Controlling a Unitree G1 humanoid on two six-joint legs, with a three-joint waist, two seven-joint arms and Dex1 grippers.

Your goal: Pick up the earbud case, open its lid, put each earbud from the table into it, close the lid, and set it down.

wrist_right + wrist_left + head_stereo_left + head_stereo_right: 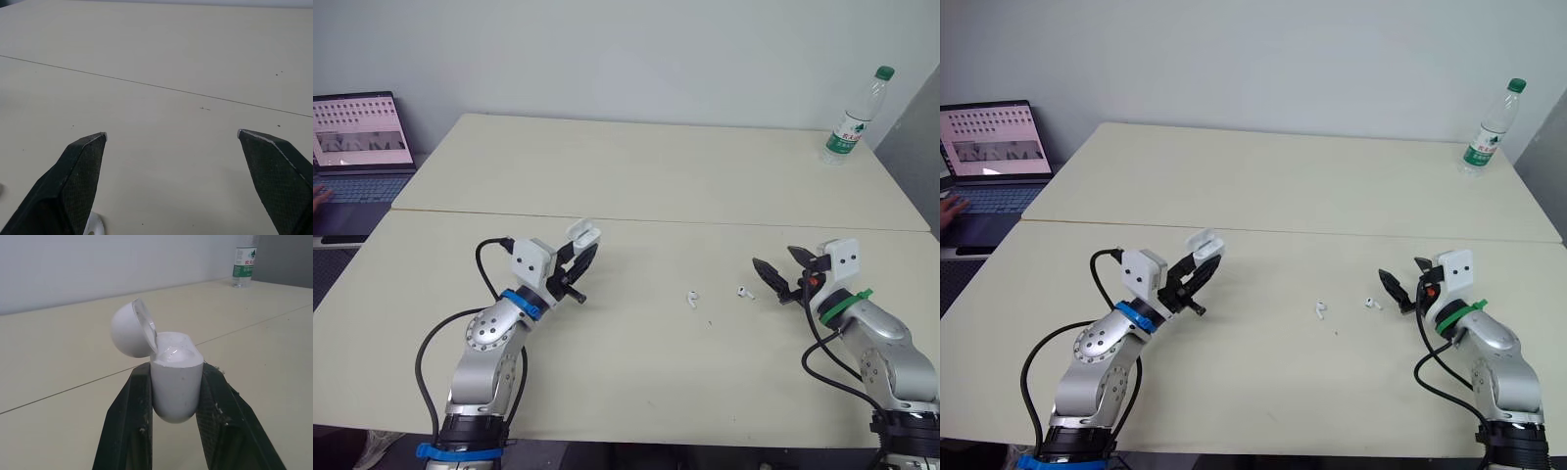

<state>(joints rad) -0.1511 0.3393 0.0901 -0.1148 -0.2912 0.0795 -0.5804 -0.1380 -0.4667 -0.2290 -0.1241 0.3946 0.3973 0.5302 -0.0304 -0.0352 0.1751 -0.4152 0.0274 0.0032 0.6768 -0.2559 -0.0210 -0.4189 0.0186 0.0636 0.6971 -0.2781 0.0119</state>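
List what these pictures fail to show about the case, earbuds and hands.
- Earbud case: lower sides covered by fingers of the left hand, left wrist view.
- Left earbud, right earbud: too small in the eye views to tell shape details.
- White shape, right wrist view: cut off by the edge, partly behind a finger of the right hand; unidentifiable.

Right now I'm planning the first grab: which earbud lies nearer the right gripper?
The earbud just beside the right gripper; the other earbud lies farther to its left.
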